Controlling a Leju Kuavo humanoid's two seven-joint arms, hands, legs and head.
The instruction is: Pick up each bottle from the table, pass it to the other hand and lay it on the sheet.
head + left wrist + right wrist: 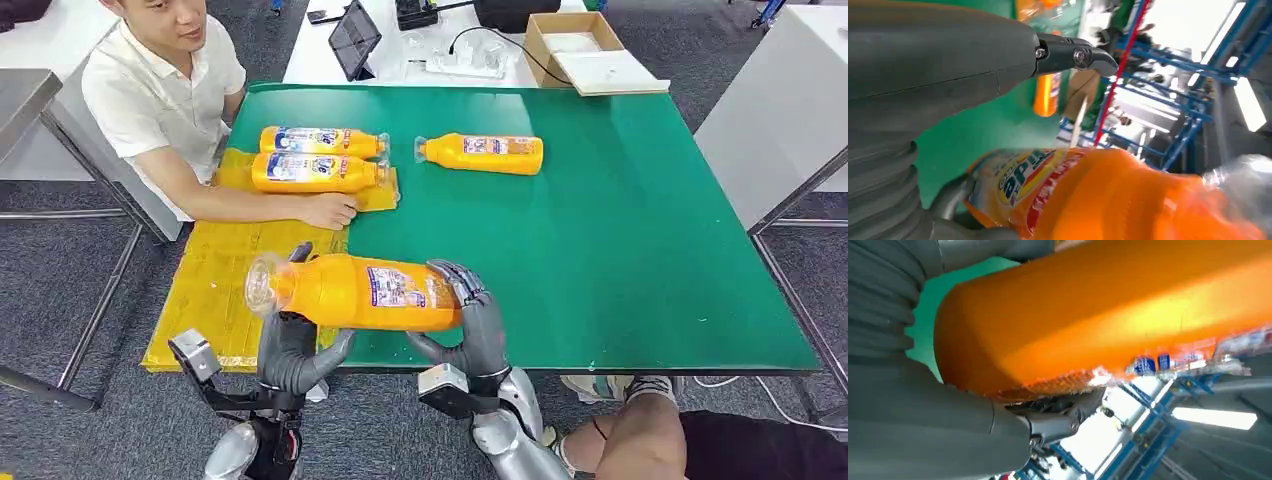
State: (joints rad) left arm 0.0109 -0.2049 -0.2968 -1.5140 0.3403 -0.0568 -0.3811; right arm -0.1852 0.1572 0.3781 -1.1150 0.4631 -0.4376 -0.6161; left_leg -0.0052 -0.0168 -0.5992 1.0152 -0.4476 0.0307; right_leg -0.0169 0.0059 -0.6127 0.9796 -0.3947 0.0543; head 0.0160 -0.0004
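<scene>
I hold an orange bottle (360, 292) level above the table's near edge, its clear neck pointing left. My right hand (475, 320) grips its base end, and the right wrist view has the bottle (1108, 310) pressed against that hand (923, 425). My left hand (290, 350) is under the neck end with fingers reaching up behind it. In the left wrist view the fingers stand apart from the bottle (1108, 200). Two bottles (320, 141) (315, 172) lie on the yellow sheet (215, 290). Another bottle (485, 153) lies on the green table (620, 250).
A person in a white shirt (160, 90) sits at the table's left side, one hand (330, 210) resting on the sheet beside the laid bottles. A tablet (353, 38), a power strip (465, 68) and a cardboard box (585, 50) stand beyond the far edge.
</scene>
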